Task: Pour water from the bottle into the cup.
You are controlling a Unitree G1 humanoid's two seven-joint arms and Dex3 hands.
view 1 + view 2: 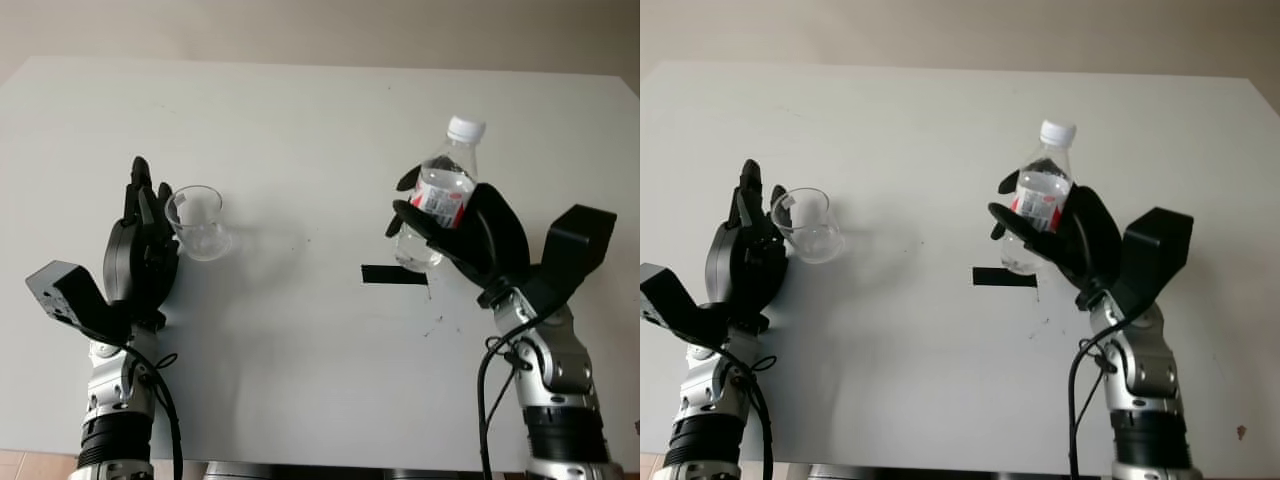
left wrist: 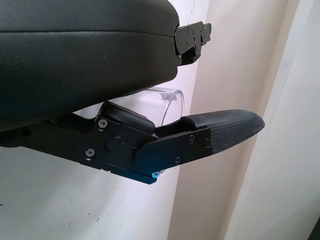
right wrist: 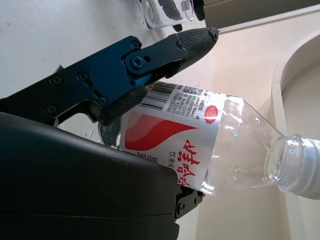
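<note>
Clear plastic bottle (image 1: 440, 190), white cap on, upright at right of frame, gripped by right hand (image 1: 470, 235) above white desk (image 1: 300, 120). Left hand (image 1: 145, 245) open beside glass cup (image 1: 198, 222) at left.

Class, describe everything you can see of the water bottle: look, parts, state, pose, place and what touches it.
The bottle is clear plastic with a white screw cap on and a red-and-white label carrying a barcode. It is held roughly upright, leaning slightly, above the table's right side near a black tape strip. The right hand grips its middle. Its water level cannot be told.
</note>
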